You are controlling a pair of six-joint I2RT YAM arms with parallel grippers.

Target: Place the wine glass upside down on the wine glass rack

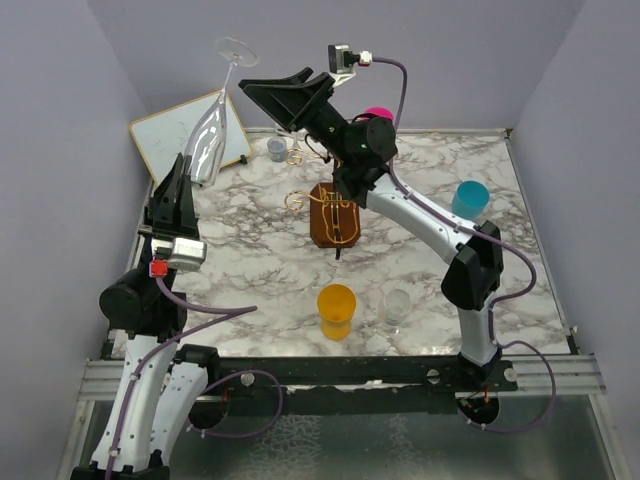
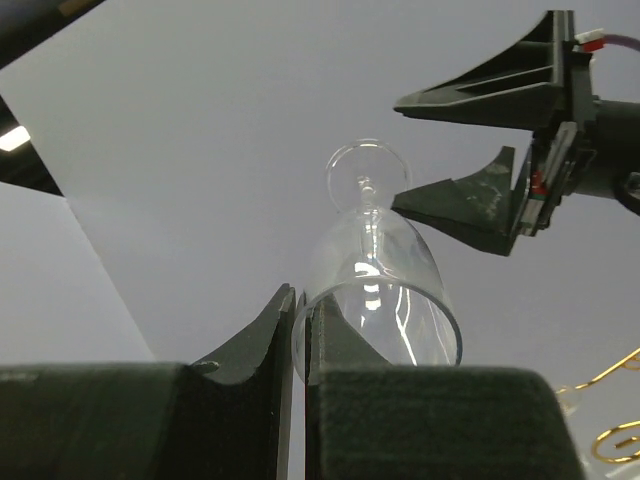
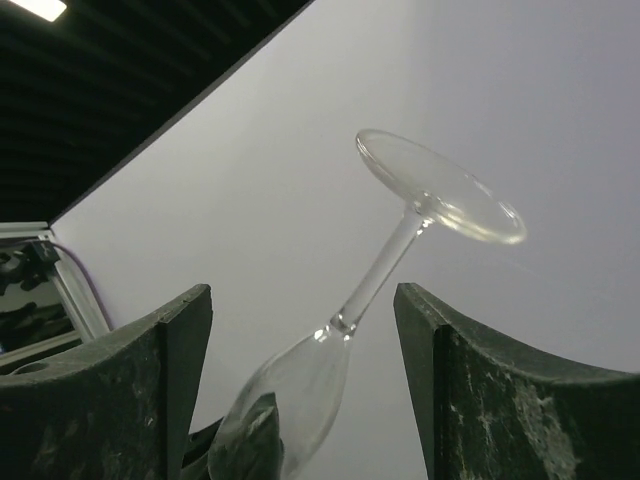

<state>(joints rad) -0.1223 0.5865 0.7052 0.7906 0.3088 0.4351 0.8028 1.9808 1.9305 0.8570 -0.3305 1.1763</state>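
The wine glass [image 1: 209, 138] is held in the air over the table's left side, tilted, with its foot [image 1: 235, 49] uppermost. My left gripper [image 1: 186, 166] is shut on its rim, one finger inside the bowl [image 2: 375, 290] and one outside. My right gripper [image 1: 258, 105] stands open beside the glass. In the right wrist view its fingers [image 3: 160, 370] flank the stem [image 3: 385, 270] without touching it. The wine glass rack [image 1: 333, 212], gold wire on a brown wooden block, stands mid-table below the right arm. Its gold scrolls [image 2: 612, 400] show in the left wrist view.
An orange cup [image 1: 336, 310] and a small clear glass [image 1: 397, 307] stand near the front. At the right stands a teal cup [image 1: 470, 200]. A pink cup [image 1: 377, 113], a small grey cup [image 1: 276, 149] and a whiteboard [image 1: 170, 135] are at the back.
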